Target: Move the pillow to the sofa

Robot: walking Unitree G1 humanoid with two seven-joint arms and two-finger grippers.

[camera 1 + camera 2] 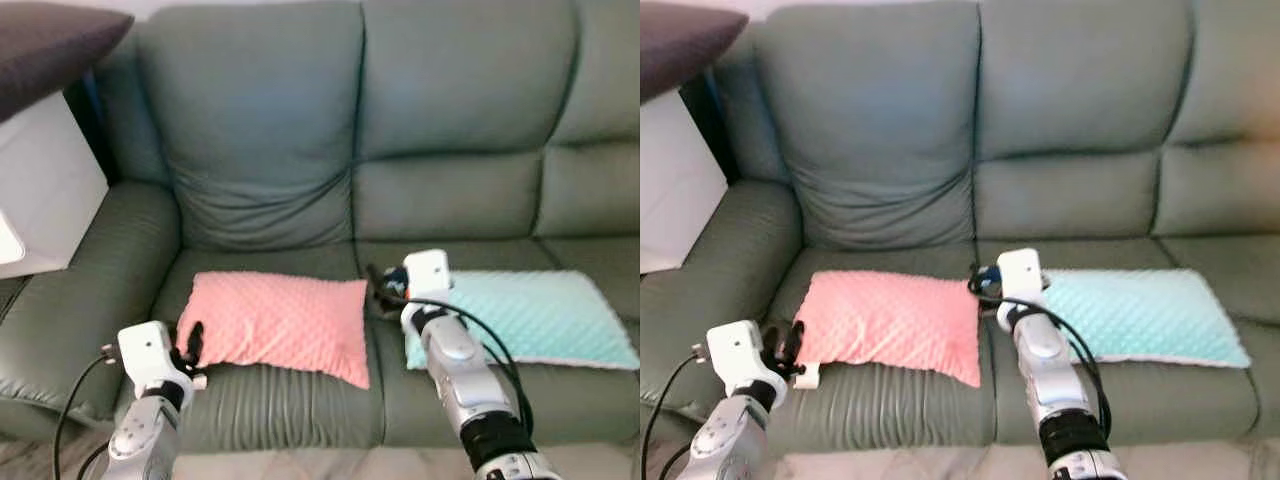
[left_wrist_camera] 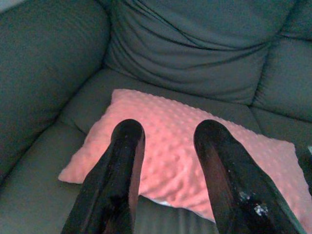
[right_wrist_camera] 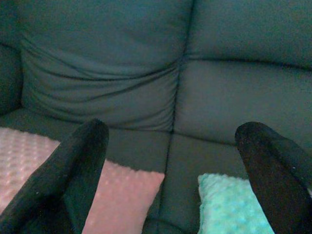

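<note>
Left eye view | green sofa [image 1: 450, 130], centre frame | pillows: 3, pink pillow [image 1: 280, 322], teal pillow [image 1: 530, 315], dark purple pillow | left hand [image 2: 168, 170] spread | right hand [image 3: 170, 170] spread

A home living room, by the look of it: a green leather sofa [image 1: 400, 150] with a pink pillow [image 1: 282, 322] and a mint pillow [image 1: 535, 315] on its seat.

A pink pillow [image 1: 285, 322] with a dotted, bumpy cover lies flat on the left seat cushion of the grey-green sofa [image 1: 400, 130]. It sits slightly askew, its right corner reaching toward the seam between seats, near the seat's front edge.
</note>
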